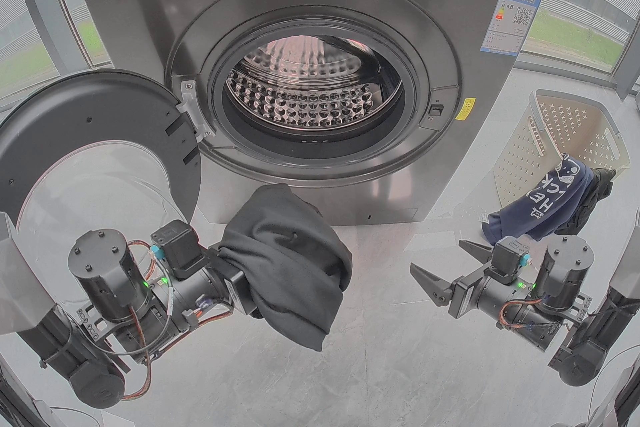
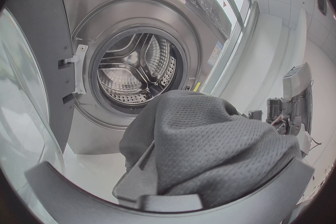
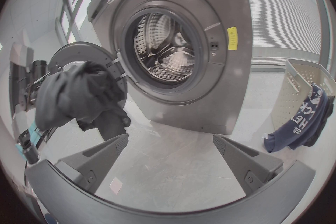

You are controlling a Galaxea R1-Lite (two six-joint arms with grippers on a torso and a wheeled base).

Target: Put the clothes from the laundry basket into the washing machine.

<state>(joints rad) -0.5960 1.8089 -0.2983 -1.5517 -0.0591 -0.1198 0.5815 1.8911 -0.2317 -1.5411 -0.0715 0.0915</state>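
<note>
left gripper (image 1: 237,288): clenched on dark grey garment (image 1: 287,261), which drapes over and droops below the jaws | drum opening (image 1: 313,91): ahead of and above those jaws, unobstructed, door (image 1: 87,115) swung aside | right gripper (image 1: 440,258): released, empty; navy garment (image 1: 547,198) hangs over laundry basket (image 1: 553,121) rim behind it | judgement: left arm feeds the drum, lifting forward.

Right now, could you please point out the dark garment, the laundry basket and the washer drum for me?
dark garment (image 1: 287,261), head view, middle of the bunched cloth.
laundry basket (image 1: 525,160), head view, its perforated side wall.
washer drum (image 1: 303,105), head view, its studded inner wall.
</note>
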